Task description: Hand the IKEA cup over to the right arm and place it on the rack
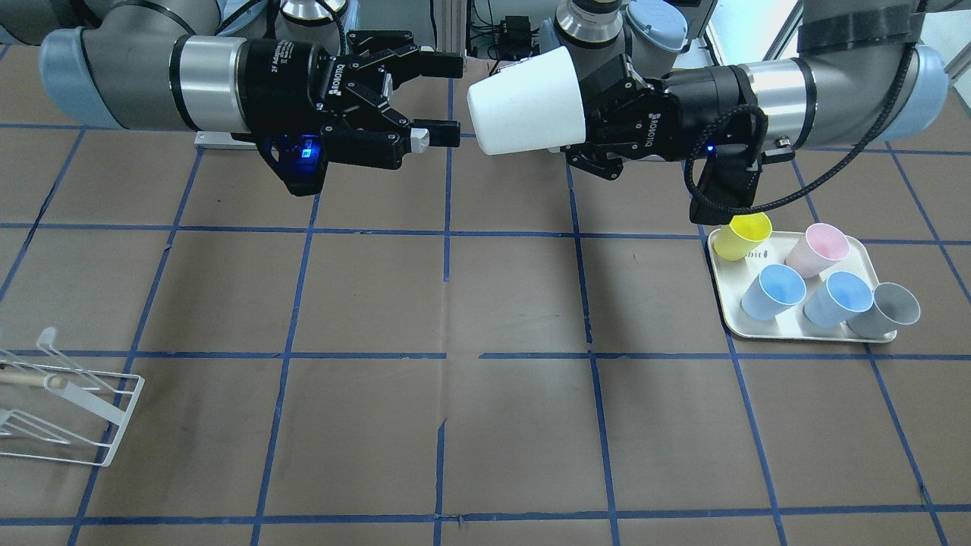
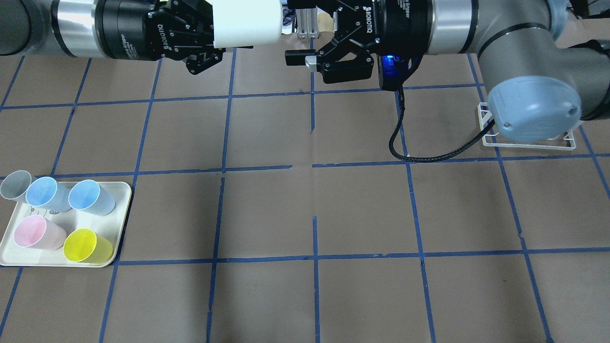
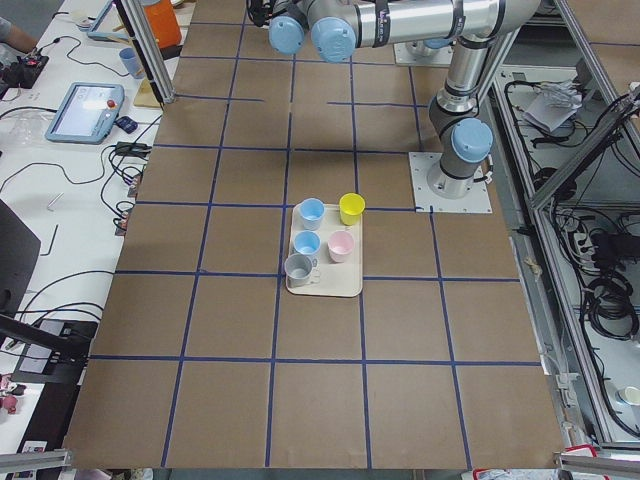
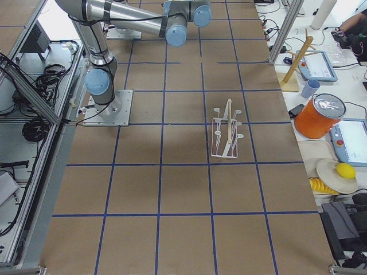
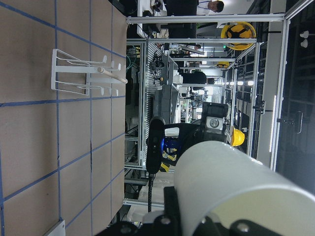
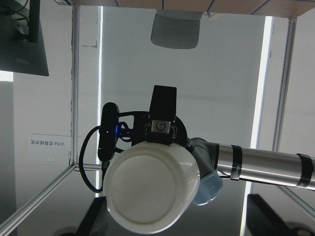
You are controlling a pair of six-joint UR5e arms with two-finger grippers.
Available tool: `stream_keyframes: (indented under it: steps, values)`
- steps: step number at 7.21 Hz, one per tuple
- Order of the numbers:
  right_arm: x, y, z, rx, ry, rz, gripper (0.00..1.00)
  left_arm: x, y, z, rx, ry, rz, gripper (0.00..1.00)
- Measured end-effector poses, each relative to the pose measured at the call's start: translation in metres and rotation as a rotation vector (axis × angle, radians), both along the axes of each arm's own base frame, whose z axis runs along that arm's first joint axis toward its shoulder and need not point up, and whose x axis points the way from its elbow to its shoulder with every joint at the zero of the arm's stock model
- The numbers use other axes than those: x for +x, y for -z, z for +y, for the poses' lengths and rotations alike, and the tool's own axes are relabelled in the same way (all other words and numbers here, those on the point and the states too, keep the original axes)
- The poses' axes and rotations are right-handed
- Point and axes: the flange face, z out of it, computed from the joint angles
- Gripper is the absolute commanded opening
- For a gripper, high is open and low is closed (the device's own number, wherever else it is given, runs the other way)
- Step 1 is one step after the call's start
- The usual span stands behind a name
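The IKEA cup (image 1: 523,102), a plain cream-white tumbler, is held sideways high above the table by my left gripper (image 1: 599,114), which is shut on its rim end. Its base points at my right gripper (image 1: 444,100), which is open, its fingertips just short of the base, one on each side of the cup's axis. The overhead view shows the cup (image 2: 245,21) between the left gripper (image 2: 212,43) and the right gripper (image 2: 298,31). The right wrist view looks at the cup's base (image 6: 152,189). The white wire rack (image 1: 68,402) stands far off on the right arm's side.
A cream tray (image 1: 740,322) under the left arm holds yellow, pink and two blue cups, with a grey cup (image 1: 884,309) at its edge. In the overhead view the right arm's elbow partly hides the rack (image 2: 529,143). The brown table has blue grid tape.
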Motion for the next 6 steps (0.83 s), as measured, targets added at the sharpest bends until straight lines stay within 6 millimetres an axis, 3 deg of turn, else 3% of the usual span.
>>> stream_keyframes:
  steps: [2, 5, 6]
  values:
    - [0.014, -0.009, -0.011, 0.008, -0.027, 0.001, 1.00, -0.001, 0.000, 0.000, -0.001, 0.001, 0.000, 0.00]
    - [0.023, -0.004, -0.017, 0.021, -0.043, 0.005, 0.99, -0.001, -0.002, 0.002, -0.003, 0.002, -0.001, 0.00]
    - [0.024, 0.001, -0.020, 0.030, -0.046, 0.007, 0.84, -0.001, -0.002, 0.002, -0.002, 0.002, -0.001, 0.00]
